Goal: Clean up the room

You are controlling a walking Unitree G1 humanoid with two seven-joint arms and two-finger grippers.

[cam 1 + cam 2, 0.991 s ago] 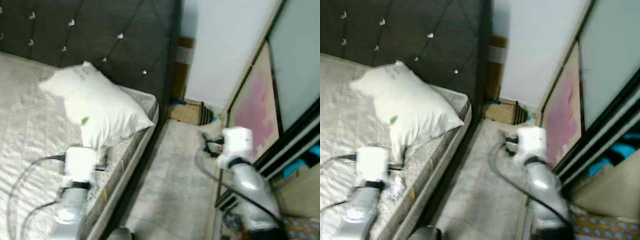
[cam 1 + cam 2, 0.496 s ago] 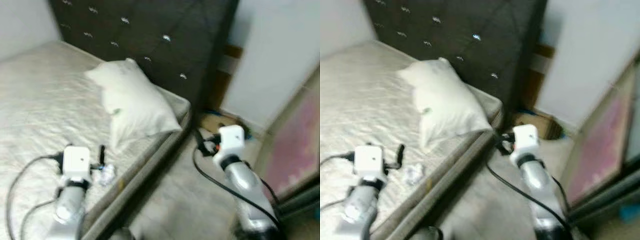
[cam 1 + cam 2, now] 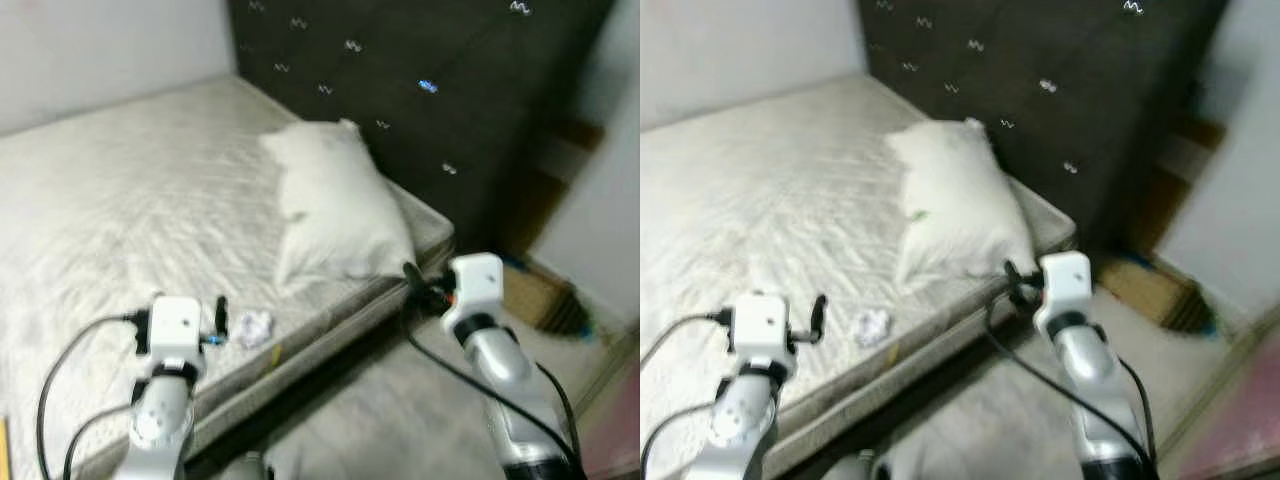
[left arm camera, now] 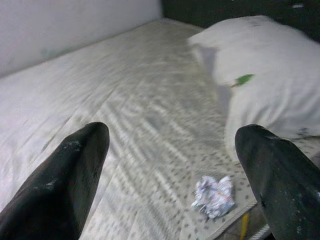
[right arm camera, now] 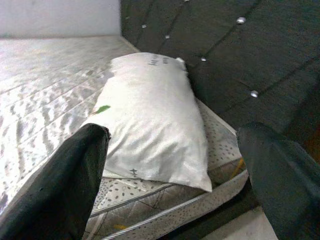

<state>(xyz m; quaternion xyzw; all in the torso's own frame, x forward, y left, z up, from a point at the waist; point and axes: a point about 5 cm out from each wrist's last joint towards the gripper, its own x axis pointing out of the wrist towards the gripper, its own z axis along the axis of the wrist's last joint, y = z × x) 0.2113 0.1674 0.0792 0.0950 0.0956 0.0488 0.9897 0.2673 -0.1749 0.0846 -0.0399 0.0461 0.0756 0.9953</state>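
Camera has swung leftward since the earlier frames: wardrobe door on the right has mostly passed out of frame, and most of the bed (image 3: 110, 190) now fills the head views. This is a turn of the robot, not a shift of the objects; pillow and litter lie as they did relative to the mattress.

Findings. A crumpled piece of paper (image 3: 254, 326) lies on the mattress close to its near right edge, short of the white pillow (image 3: 340, 215), which leans toward the dark tufted headboard (image 3: 440, 90) at the far right. Paper and pillow are apart, not touching.

Left gripper (image 4: 170, 170) is held over the near part of the bed, just left of the paper; its fingers (image 4: 70, 170) stand spread wide with nothing between them, and the paper shows ahead between them in the wrist view. Right gripper (image 5: 175, 175) hangs beyond the right edge of the bed over the floor, facing the pillow, fingers likewise parted and empty.

Assessment. Step in hand appears to be the approach to the litter on the bed; nothing has been picked up. Next move likely calls for advancing and lowering the left gripper until the paper sits between the fingers, then closing lightly, as the wad is soft and may skid on the quilted cover.
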